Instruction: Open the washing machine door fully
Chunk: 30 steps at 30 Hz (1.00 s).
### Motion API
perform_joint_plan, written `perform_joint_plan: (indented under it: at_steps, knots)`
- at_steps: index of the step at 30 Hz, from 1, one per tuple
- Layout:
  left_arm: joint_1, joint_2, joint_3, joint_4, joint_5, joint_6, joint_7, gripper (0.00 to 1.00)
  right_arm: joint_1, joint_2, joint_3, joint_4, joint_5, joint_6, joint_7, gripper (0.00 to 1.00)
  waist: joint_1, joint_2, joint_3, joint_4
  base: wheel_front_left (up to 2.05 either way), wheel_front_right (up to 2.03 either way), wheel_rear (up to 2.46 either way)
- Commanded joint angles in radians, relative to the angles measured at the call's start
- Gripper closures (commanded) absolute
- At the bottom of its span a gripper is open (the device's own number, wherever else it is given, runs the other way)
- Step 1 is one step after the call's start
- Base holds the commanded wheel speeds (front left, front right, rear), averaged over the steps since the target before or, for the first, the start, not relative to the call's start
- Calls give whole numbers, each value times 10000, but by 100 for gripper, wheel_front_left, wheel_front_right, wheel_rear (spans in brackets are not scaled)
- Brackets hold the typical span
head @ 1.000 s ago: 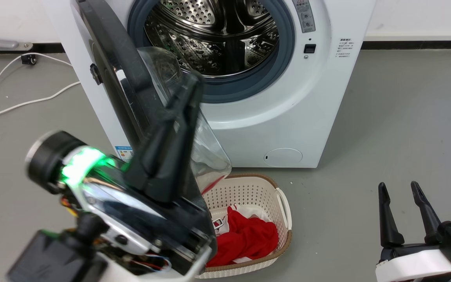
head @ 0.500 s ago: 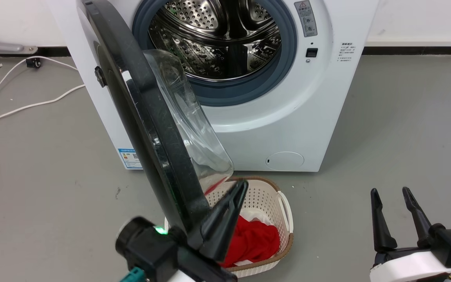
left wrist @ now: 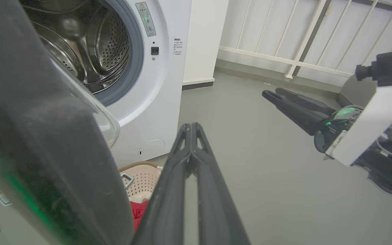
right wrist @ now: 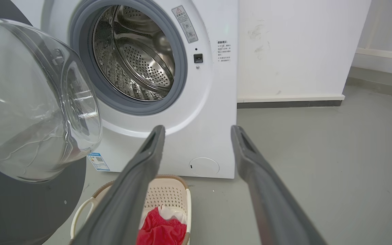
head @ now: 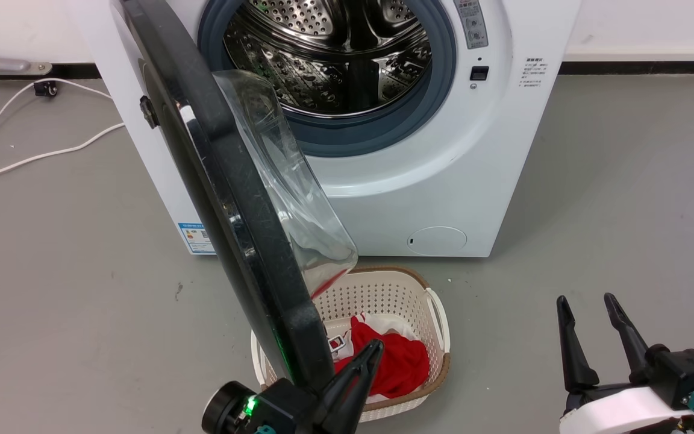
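While the washing machine door (head: pixel 202 157) stands half open, my closed, empty left hand (head: pixel 375 349) sits just beside its lower edge, my right hand (head: pixel 585 299) open.

Left claw (head: pixel 373 351) low, fingers tight together; right claw (head: pixel 585 301) low at right, fingers apart and upright.

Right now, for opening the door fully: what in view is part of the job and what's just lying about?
Job:
washing machine door, part open
washing machine
left gripper, shut, near the door's lower edge

Lying about:
laundry basket
red garment in it
white cable on the floor
right gripper, open, apart from the door
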<state>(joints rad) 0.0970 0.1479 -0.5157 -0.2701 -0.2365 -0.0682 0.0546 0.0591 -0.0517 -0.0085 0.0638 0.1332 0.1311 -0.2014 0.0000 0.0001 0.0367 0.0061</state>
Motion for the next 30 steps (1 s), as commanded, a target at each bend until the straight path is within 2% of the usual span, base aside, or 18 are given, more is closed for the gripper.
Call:
perform_joint_plan:
  at_steps: [1, 20, 30]
  knots:
    - [-189, -27, 35, 141, 107, 87, -143, 100, -156, 27, 18, 21, 42, -7, -27, 0, 0, -1, 23, -21, 0, 0, 0]
    - [-848, -386, 710, 1638, 50, 811, -1365, 100, -230, 27, 211, 353, 375, -7, -74, 0, 0, -1, 177, -161, 0, 0, 0]
    - [-158, -269, 808, 1297, 30, 1232, -1502, 100, -12, 27, 173, 383, 388, -7, 38, 0, 0, -1, 33, 237, 0, 0, 0]
